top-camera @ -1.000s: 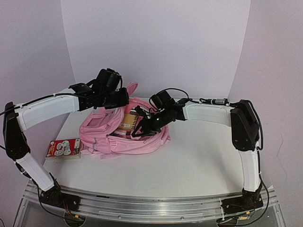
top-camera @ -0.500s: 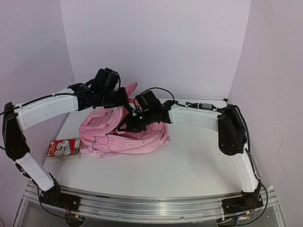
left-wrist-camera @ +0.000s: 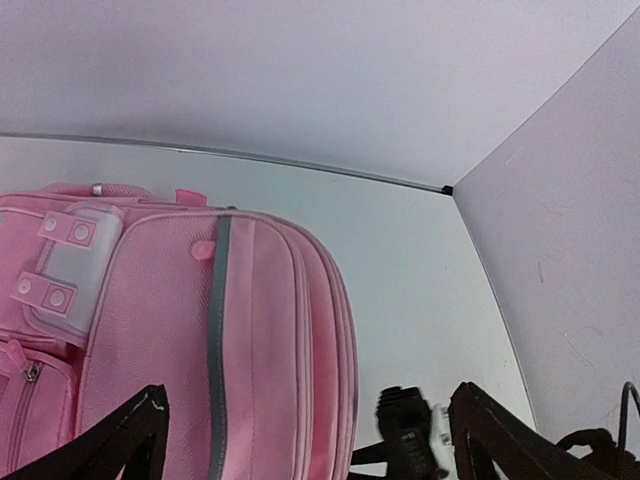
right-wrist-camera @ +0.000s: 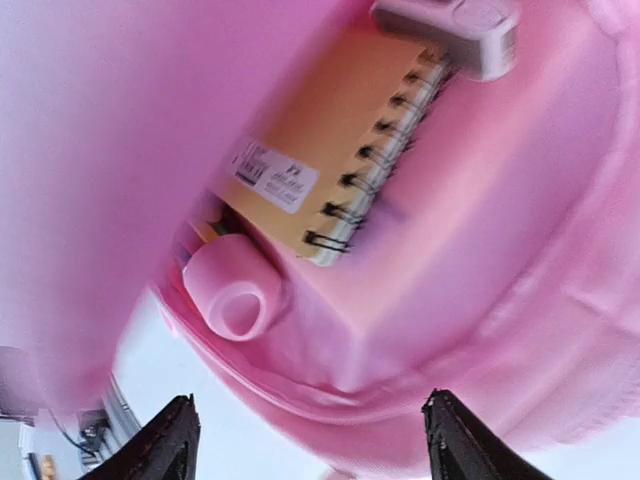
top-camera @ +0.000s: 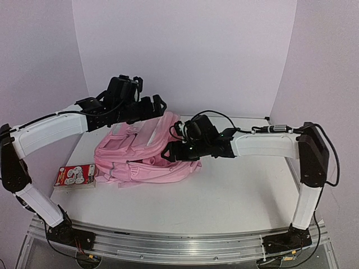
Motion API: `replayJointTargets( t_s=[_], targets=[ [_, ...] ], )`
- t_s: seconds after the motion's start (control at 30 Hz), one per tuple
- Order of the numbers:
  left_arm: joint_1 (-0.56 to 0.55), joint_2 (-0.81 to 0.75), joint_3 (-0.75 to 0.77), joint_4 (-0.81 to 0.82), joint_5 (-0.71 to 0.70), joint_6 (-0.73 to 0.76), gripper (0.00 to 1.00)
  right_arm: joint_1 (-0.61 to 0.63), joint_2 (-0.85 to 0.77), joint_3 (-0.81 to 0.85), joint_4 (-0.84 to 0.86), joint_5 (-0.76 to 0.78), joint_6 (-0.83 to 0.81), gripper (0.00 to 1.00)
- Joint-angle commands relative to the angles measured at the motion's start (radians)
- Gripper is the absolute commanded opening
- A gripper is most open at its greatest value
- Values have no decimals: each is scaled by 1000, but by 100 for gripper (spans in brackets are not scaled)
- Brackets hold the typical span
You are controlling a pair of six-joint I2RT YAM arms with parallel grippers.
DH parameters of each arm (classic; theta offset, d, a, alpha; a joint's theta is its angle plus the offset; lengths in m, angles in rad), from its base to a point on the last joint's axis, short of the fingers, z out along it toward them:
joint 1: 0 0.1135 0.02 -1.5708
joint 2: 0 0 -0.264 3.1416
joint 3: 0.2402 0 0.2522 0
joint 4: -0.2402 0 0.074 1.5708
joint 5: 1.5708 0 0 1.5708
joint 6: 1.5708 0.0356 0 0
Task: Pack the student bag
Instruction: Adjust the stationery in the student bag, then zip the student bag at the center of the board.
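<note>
Jaws of left gripper (left-wrist-camera: 306, 425) and right gripper (right-wrist-camera: 310, 425) stand apart, empty, at the student bag (top-camera: 140, 159).

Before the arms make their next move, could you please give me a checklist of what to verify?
1. Open, empty left tool: ok.
2. Open, empty right tool: ok.
3. The notebook inside the backpack: ok.
4. The backpack closed: not ok, its opening shows the notebook.
5. The red packet packed: not ok, it lies on the table beside the backpack.
</note>
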State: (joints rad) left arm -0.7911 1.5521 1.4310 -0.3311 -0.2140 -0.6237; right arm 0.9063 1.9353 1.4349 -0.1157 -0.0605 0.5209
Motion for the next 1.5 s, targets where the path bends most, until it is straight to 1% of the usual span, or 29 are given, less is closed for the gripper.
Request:
replayJointTargets(
  t_s=[0.0,0.1,0.2,0.27,0.3,0.37,0.4,0.43,0.5,0.53,0.63,0.7,0.73,0.8,0.87,1.0,1.07,1.17,1.23,1.37,1.47],
  targets=[
    [2,-106,-14,2,-2,22,100,-8,-159,-101,46,137,-29,75],
    [3,-164,-45,-100,-113,-12,100,-8,-239,-177,21,179,-38,75],
    [3,-223,-76,-260,-252,-124,100,-3,-320,-229,-36,219,-47,75],
    [9,-253,-104,-354,-307,-191,100,24,-338,-207,-77,211,-70,73],
    [23,-263,-119,-391,-311,-216,100,52,-330,-170,-107,211,-94,72],
    [107,-275,-167,-441,-255,-244,100,127,-287,-97,-145,201,-157,71],
    [185,-279,-206,-426,-183,-223,100,156,-253,-69,-146,172,-167,69],
    [255,-283,-245,-399,-104,-203,99,183,-218,-40,-146,149,-174,68],
    [355,-285,-325,-290,57,-162,99,223,-136,28,-146,131,-178,67],
    [389,-277,-359,-259,89,-151,99,242,-80,86,-154,119,-179,66],
    [490,-212,-380,-215,153,-141,99,278,88,297,-184,97,-163,65],
    [596,-161,-394,-182,246,-139,95,292,210,425,-222,137,-146,64],
    [654,-144,-405,-151,300,-140,93,295,261,500,-238,181,-135,63],
    [707,-113,-431,-70,403,-134,90,298,352,590,-249,234,-115,63],
    [742,-95,-448,-35,447,-129,88,300,421,667,-249,299,-98,63],
    [778,-66,-453,-50,405,-96,88,303,537,803,-256,430,-117,62],
    [806,-53,-488,-12,434,-87,87,303,571,840,-256,492,-108,62],
    [823,-22,-524,63,495,-79,80,302,609,865,-251,580,-103,62],
    [823,-1,-537,107,560,-76,74,303,638,881,-237,628,-103,62],
    [823,-1,-571,189,645,-77,44,303,680,904,-188,710,-93,60],
    [823,-23,-599,217,672,-80,22,303,689,890,-122,789,-74,55]
  ],
)
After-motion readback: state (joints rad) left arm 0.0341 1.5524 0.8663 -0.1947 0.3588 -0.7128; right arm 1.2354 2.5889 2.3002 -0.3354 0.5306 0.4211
